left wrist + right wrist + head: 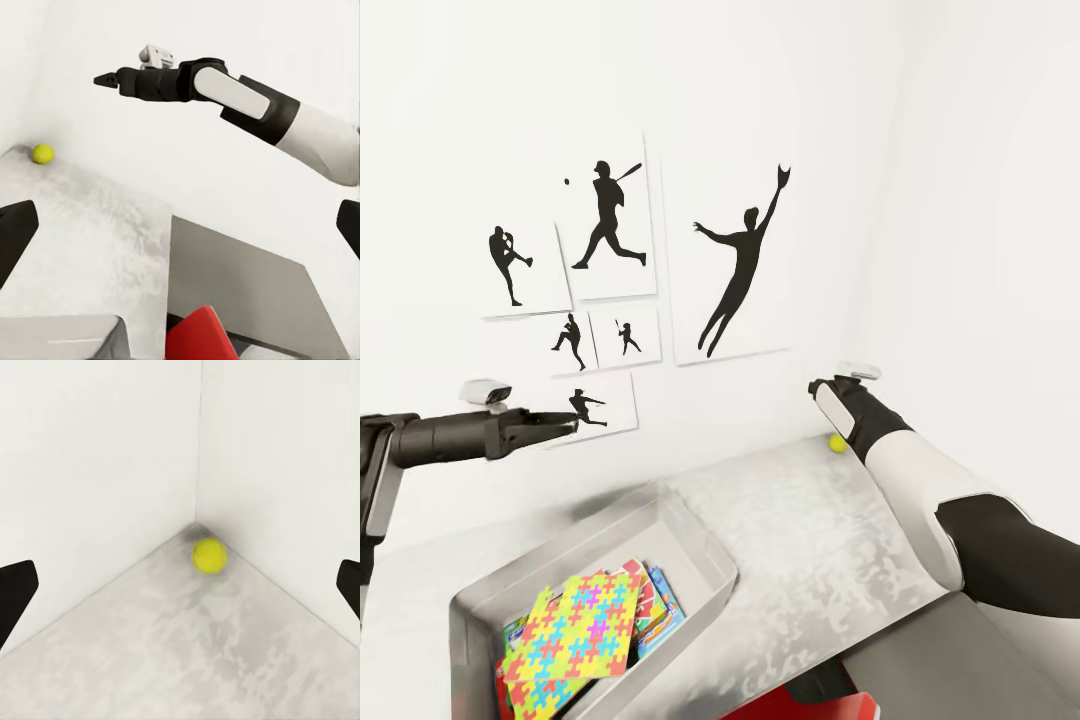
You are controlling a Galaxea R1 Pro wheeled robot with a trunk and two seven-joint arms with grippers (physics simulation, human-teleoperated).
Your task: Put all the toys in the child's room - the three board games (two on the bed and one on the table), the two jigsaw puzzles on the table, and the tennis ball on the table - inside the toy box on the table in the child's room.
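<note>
A tennis ball [209, 555] sits in the counter's [810, 540] far wall corner, bare counter before it. The right end effector [180, 585], fingers spread, faces it; the left end effector [180, 225] also spread. Jigsaw puzzles [575, 640] and board games lie in the toy box [705, 560].

arms [950, 500]: white shells, black joints; grippers [565, 424]: black | wrist cameras: grey

Tennis ball [209, 555] — table's [187, 660] far corner

A: From where does the head view look?
B: From above the table [810, 540], facing the wall corner.
A: And the wrist views?
B: The right one looks closely ahead at the tennis ball [209, 555]; the left one sees this ball farther away.
</note>
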